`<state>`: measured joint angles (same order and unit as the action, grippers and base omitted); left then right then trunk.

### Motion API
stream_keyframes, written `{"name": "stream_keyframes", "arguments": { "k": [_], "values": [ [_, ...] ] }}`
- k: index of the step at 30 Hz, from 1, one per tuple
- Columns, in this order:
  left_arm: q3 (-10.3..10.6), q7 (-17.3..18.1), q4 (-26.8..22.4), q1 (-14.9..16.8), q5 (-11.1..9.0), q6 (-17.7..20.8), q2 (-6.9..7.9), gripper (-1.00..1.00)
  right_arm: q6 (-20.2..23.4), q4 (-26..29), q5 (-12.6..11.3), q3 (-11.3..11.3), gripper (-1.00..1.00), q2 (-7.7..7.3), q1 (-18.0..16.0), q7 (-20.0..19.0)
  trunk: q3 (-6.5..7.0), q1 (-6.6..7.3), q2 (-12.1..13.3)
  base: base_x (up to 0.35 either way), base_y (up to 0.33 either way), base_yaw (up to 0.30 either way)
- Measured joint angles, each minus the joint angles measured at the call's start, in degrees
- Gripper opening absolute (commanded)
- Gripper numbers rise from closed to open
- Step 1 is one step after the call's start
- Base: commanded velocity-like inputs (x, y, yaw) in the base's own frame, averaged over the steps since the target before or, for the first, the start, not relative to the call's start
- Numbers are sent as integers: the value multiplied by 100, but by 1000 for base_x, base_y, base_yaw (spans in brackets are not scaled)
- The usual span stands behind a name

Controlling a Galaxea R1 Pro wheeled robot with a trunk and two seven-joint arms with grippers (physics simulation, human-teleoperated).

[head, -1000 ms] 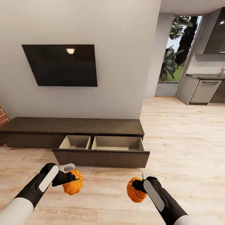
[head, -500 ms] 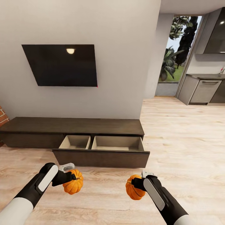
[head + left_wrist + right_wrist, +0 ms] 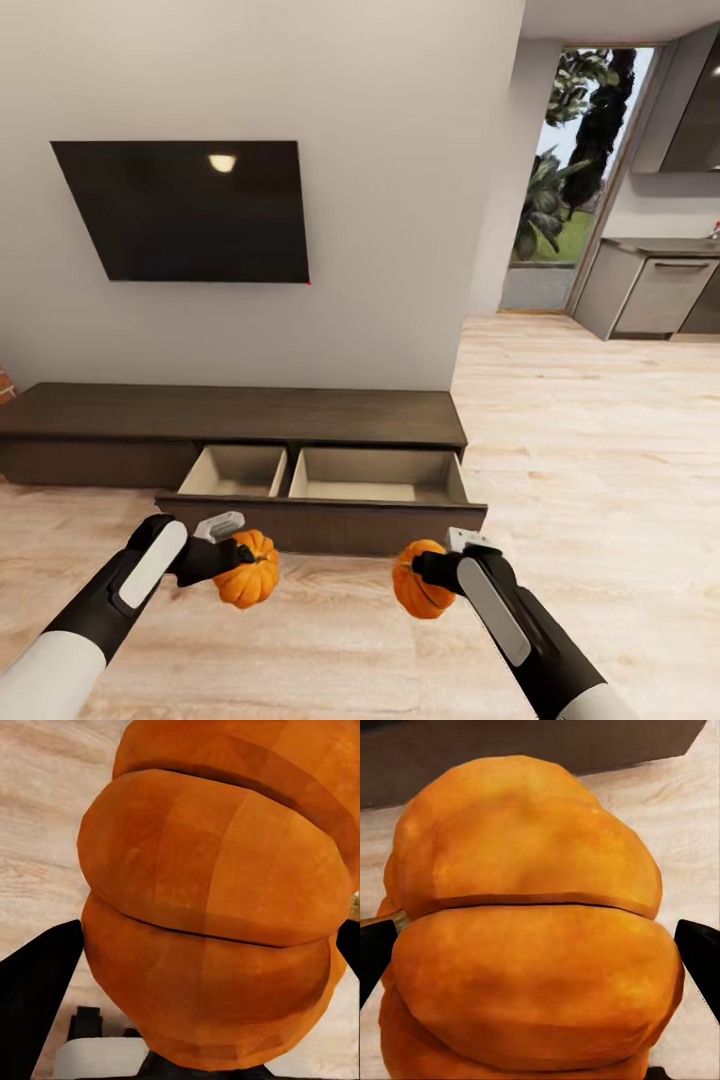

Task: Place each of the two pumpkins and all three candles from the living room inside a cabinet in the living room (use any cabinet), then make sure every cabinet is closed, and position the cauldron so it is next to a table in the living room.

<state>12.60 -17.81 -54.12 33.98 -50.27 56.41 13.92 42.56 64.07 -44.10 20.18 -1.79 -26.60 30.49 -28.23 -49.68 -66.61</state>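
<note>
Grey wall [image 3: 400, 200], black TV [image 3: 190, 210], wood floor [image 3: 600, 450], garden window [image 3: 575, 160]

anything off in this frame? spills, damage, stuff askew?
Nothing stands out. The cabinet has one wide drawer pulled open, both compartments bare, as the job needs. Left gripper and right gripper each hold a pumpkin over the floor, short of the drawer. No spills or damage.

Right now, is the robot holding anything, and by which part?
Yes: each tool grips one pumpkin by its ribbed sides, left pumpkin in the left tool, right pumpkin in the right tool.
</note>
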Motion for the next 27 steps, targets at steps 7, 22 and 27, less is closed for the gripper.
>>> {"name": "stream_keyframes", "arguments": {
  "k": [7,22,27],
  "values": [
    [55,4,-1308,-73,-782,48,71,-100,585,1026,-76,-9,-100,-8,2,1,-1,0,0,326,0,0],
    [65,-5,-1935,-238,-817,55,80,-100,638,1390,-377,-8,-100,-9,3,-5,-2,0,1,327,0,0],
    [65,-5,-1937,-240,-819,52,80,-100,632,1390,-377,-9,-100,-9,3,-6,-2,0,1,327,0,0]
  ]
}}
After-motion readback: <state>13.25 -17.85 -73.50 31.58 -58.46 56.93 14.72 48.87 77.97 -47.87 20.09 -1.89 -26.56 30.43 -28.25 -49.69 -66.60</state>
